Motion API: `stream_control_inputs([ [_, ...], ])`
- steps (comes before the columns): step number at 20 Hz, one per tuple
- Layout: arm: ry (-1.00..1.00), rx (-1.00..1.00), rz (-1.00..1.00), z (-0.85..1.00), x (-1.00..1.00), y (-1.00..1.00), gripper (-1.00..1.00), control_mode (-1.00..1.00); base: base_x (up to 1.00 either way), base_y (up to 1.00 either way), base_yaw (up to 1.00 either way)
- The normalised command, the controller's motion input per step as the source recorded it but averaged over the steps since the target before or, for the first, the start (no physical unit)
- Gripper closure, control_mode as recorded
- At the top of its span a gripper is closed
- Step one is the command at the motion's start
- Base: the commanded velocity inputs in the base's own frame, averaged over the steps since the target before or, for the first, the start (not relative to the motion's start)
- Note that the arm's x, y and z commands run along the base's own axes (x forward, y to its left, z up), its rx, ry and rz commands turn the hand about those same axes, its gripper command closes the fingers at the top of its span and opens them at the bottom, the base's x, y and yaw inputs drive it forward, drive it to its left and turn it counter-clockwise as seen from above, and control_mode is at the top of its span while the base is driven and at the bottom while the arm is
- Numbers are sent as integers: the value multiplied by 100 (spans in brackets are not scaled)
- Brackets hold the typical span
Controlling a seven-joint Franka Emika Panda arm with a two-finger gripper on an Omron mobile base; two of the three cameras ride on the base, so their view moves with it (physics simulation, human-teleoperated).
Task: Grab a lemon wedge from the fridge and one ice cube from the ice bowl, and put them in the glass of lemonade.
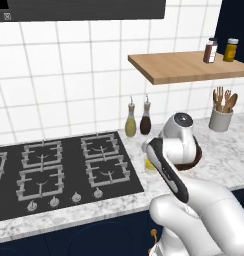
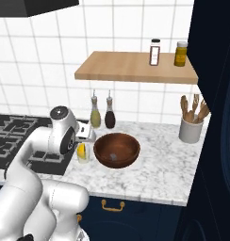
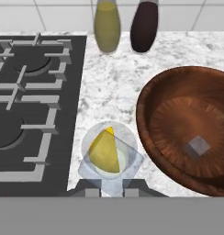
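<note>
The glass of lemonade (image 3: 108, 153) stands on the marble worktop (image 2: 159, 164) in the narrow strip between the right edge of the black gas hob (image 3: 36, 105) and the rim of the brown bowl (image 3: 189, 137); it is just beside both, with little free room on either side. In the hand view the lemon wedge (image 3: 104, 153) lies inside the glass, and a clear ice cube (image 3: 117, 172) sits at the near rim of the glass, right at the fingers (image 3: 110, 190). The fingers are drawn almost together around that cube and appear to grip it directly over the glass. A second small ice cube (image 3: 198, 146) lies on the bottom of the bowl. Behind the glass, against the tiled wall, stand a slim yellow-green bottle (image 3: 107, 25) and a dark bottle (image 3: 144, 25), close to each other. To the right of the bowl the worktop is open marble as far as a grey utensil holder (image 2: 190, 129) with wooden spoons, near the dark tall cabinet. A wooden shelf (image 2: 135, 67) hangs over the bowl, carrying two spice jars (image 2: 155, 52) near its right end. In the right base view the arm bends over the hob's corner, hand above the glass.
</note>
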Motion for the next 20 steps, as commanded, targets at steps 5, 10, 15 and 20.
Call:
stream_control_inputs([
  [5,1,0,0,-18,0,1,100,-100,0,0,0],
  [10,0,0,0,-5,12,0,100,-100,0,0,0],
  [15,0,0,0,-10,28,0,100,-100,0,0,0],
  [20,8,0,0,-20,5,0,-100,-100,0,0,0],
])
